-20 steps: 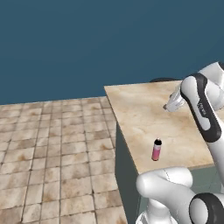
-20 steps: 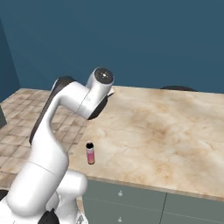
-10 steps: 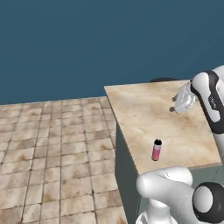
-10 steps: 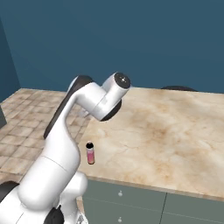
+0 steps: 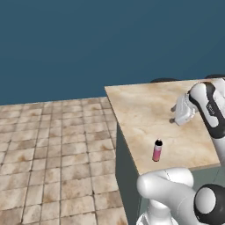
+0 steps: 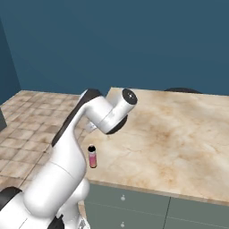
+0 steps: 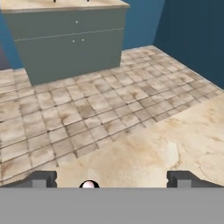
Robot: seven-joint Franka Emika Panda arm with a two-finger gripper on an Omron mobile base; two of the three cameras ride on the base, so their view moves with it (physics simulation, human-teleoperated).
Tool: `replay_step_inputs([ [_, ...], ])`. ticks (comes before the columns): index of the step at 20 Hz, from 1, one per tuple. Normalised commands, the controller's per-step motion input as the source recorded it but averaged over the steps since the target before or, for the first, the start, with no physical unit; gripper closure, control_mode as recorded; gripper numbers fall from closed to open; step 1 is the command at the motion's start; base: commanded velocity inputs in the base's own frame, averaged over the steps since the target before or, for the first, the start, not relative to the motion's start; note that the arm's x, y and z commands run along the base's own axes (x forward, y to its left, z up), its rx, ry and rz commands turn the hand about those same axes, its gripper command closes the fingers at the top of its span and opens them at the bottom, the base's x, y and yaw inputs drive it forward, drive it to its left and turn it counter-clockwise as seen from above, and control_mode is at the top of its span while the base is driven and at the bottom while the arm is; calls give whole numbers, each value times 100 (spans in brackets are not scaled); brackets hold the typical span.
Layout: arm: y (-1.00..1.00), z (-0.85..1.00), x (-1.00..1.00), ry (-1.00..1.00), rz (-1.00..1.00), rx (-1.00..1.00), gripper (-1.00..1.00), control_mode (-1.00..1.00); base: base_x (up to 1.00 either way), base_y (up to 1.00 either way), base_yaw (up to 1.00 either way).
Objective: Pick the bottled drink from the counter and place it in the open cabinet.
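The bottle (image 5: 157,150) stands upright on the surface (image 5: 149,110), close to its near edge and toward the left corner, with bare marble all round it. That leaves it free to be taken from above or from the side.

The tool (image 5: 174,115) hangs over the surface farther in and to the right of the bottle, well apart from it, so my guess is that the approach is not yet lined up. In the hand view the two fingertips (image 7: 43,179) stand wide apart with nothing between them, and the bottle's top (image 7: 89,185) just peeps in at the bottom edge, off to one side.

The bottle is slim, with a pink body, a pale band, a dark cap (image 6: 91,148) and a warmer tint at its foot.
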Motion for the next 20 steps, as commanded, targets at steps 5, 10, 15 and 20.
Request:
replay_step_inputs([
  [5, 0, -73, 0, -7, 6, 0, -100, -100, 0, 0, 0],
  [10, 0, -84, 0, -6, 11, 0, -100, -100, 0, 0, 0],
  [15, 0, -65, 0, -5, 11, 6, -100, -100, 0, 0, 0],
  [20, -5, -17, 0, 0, 9, 16, -100, -100, 0, 0, 0],
])
